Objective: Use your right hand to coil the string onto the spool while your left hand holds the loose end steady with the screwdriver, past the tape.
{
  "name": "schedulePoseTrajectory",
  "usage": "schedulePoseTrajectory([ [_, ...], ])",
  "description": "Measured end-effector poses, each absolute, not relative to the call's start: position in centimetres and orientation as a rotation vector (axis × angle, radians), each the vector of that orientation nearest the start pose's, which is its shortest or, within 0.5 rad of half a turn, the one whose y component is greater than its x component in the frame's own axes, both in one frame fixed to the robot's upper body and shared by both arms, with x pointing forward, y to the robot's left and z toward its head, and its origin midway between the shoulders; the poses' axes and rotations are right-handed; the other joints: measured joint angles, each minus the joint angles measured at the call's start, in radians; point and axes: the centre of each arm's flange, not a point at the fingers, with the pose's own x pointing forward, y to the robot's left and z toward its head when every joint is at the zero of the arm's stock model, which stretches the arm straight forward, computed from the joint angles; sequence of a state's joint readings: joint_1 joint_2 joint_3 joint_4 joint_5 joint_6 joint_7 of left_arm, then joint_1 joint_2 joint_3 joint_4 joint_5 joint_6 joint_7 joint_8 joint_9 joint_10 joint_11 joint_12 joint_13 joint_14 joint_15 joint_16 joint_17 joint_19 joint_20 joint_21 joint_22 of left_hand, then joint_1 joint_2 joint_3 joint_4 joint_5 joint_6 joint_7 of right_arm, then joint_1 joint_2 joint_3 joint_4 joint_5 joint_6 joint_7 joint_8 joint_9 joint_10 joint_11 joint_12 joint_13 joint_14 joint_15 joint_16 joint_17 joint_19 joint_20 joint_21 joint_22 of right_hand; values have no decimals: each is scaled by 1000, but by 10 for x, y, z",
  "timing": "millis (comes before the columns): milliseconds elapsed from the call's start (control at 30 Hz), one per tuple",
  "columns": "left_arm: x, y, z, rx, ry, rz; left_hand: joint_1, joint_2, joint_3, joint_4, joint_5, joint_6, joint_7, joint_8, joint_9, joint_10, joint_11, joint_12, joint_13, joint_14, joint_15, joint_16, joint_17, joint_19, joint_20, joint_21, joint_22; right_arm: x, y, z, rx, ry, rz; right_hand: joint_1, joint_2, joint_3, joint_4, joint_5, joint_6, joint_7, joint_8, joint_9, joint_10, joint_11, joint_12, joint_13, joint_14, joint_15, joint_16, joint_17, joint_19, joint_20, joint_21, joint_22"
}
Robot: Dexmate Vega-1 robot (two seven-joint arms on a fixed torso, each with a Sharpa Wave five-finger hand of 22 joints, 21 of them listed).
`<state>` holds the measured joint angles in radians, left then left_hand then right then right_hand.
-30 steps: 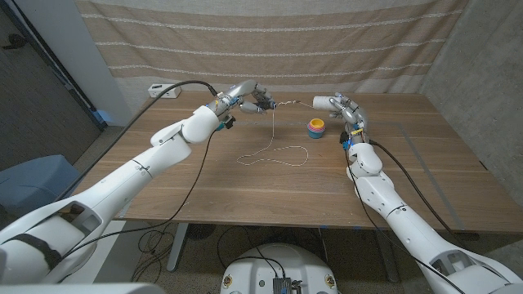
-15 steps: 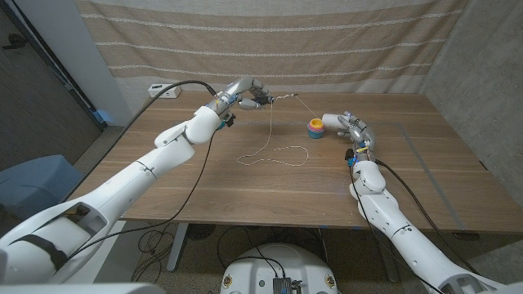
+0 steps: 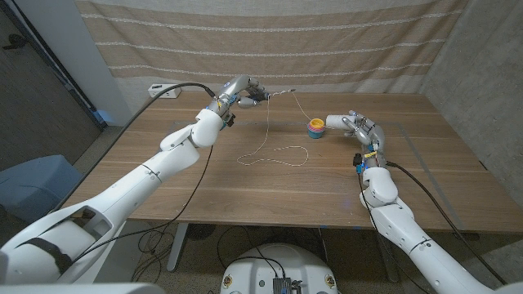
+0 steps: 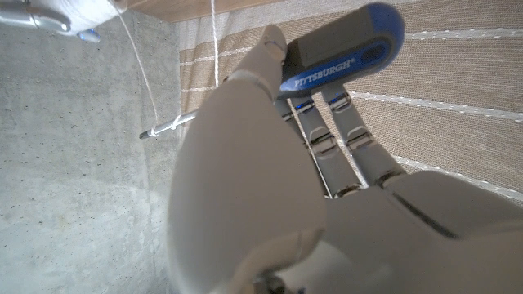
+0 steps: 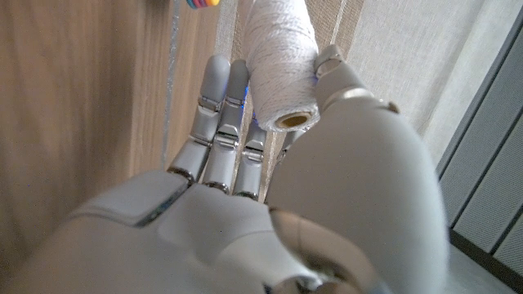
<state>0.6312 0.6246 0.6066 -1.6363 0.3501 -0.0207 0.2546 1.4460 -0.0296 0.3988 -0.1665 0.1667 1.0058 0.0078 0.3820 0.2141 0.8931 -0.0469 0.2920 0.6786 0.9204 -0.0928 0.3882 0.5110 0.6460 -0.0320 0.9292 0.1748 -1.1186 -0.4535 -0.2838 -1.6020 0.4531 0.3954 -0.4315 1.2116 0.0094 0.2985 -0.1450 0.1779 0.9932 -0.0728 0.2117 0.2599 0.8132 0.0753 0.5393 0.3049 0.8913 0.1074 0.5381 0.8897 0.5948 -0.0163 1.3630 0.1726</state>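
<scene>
1. Head view: at a wooden table before a striped curtain, my left hand holds up a blue-handled screwdriver so the thin white string drapes over its shaft and loops slack on the wood. My right hand grips the white spool beside the stacked coloured tape rolls.

2. Left wrist view: my fingers clamp the handle, keeping the shaft steady.

3. Right wrist view: thumb and fingers pinch the spool, ready for winding.
</scene>
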Motion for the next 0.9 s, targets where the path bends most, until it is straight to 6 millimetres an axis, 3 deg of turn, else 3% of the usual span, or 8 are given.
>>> schedulePoseTrajectory([
  [367, 600, 171, 99, 1052, -924, 52, 0, 0, 0, 0, 4, 0, 0, 3, 0, 0, 0, 0, 3, 0, 0, -1, 0, 3, 3, 0, 0, 545, -278, -37, -157, -791, -109, -1, 1, 0, 0, -1, 0, 0, 0, -5, 0, 0, 0, 0, 0, -1, 0, 3, 0, 0, 0, 0],
  [900, 608, 168, 82, 1103, -811, 15, 0, 0, 0, 0, 4, 2, -2, 3, 0, 0, 0, -4, 5, 0, 0, -8, 21, 6, 6, 0, 0, 514, -257, -16, -518, -793, -155, -1, 1, 0, 0, -4, -2, 2, -1, -5, 0, 0, 0, 0, -4, -4, -1, 5, 0, 0, 0, 0],
])
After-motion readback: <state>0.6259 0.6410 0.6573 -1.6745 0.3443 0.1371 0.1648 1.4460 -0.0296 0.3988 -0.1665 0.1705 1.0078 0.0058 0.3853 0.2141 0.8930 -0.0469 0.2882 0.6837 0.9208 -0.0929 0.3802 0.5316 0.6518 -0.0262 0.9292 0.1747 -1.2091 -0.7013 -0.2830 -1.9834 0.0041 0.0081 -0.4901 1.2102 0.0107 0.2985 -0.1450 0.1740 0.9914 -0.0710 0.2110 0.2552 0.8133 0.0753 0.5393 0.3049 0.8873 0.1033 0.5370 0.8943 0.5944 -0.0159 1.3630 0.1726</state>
